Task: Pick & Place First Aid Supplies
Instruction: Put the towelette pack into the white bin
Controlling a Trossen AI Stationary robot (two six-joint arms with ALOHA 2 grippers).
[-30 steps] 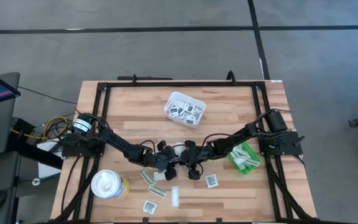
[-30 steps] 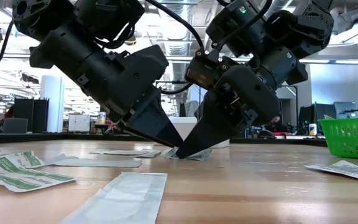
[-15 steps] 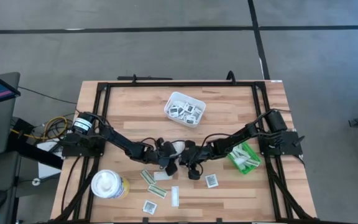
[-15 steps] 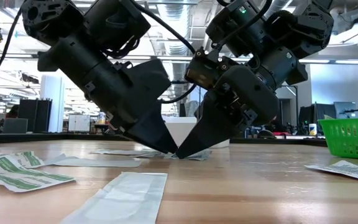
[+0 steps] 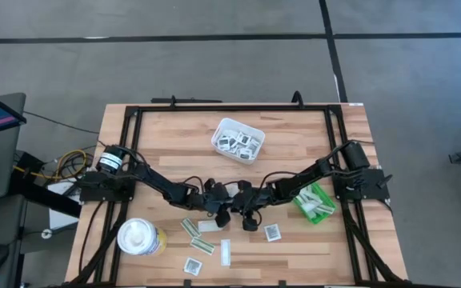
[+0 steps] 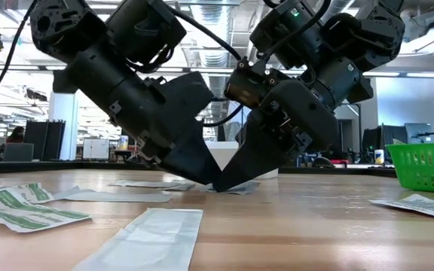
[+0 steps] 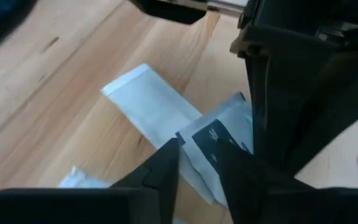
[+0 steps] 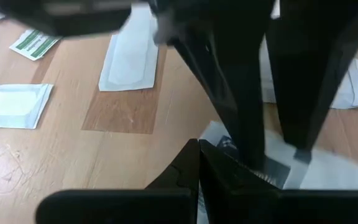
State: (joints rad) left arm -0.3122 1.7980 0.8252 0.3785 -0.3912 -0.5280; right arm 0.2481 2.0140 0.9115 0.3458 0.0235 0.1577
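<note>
The first aid supplies lie scattered: square printed packets (image 5: pixel 273 232) and narrow strips (image 5: pixel 199 233) near the front edge. At the table's centre my two grippers meet tip to tip over a square packet with dark print (image 7: pixel 211 135). My left gripper (image 7: pixel 199 160) is open, one finger on each side of that packet's near corner; whether they touch it I cannot tell. Coming from the right, my right gripper (image 8: pixel 199 149) is shut, its tips down on the same packet (image 8: pixel 248 155). A white strip (image 7: pixel 154 102) lies flat under the packet. My right gripper's shut fingertips (image 6: pixel 223 183) bear down on the square packet near its edge (image 6: pixel 241 187), slanting down from the table's right. The packet lies on the table beneath the fingers. Whether the tips also pinch the edge is hidden by the fingers themselves.
A white tray (image 5: pixel 250 149) holding several packets stands at the far centre. The green bin (image 5: pixel 314 202) sits under my right arm at the right. A white round tub (image 5: pixel 139 237) stands front left. More strips (image 6: pixel 151 236) and olive-printed packets (image 6: pixel 17 205) lie toward the front.
My left arm has leaned a little farther toward the table's centre, and its gripper now stands closer against my right gripper's tips. The packet has kept its place.
</note>
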